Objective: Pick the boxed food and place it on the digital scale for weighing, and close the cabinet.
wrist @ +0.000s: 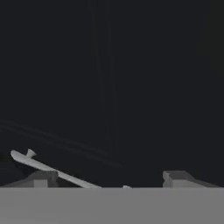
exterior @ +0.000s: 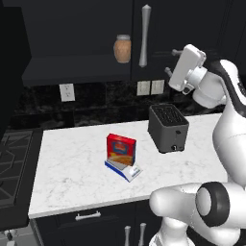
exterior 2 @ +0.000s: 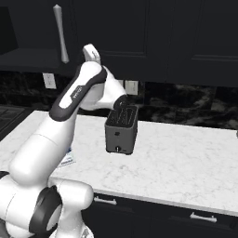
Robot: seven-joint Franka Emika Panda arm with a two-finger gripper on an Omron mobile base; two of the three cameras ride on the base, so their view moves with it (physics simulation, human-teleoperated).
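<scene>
The red boxed food (exterior: 121, 149) stands upright on the digital scale (exterior: 128, 171) at the middle of the white marble counter. A corner of the digital scale (exterior 2: 68, 160) peeks out behind my arm. The dark cabinet (exterior: 163, 29) hangs above; its left side stands open, showing a shelf. My gripper (exterior: 171, 61) is raised in front of the cabinet's right door, just right of its long silver handle (exterior: 145, 36). In the hand view the gripper (wrist: 109, 180) faces the dark door panel (wrist: 131, 87), its fingertips (wrist: 41, 177) wide apart, the handle (wrist: 48, 168) slanting low on the left. The gripper is open and holds nothing.
A tan ceramic jar (exterior: 122, 48) sits on the open cabinet shelf. A black toaster (exterior: 167, 127) stands on the counter right of the scale, also seen as the toaster (exterior 2: 122, 129). A stove (exterior: 12, 163) borders the counter's left end. Wall outlets (exterior: 150, 87) sit under the cabinet.
</scene>
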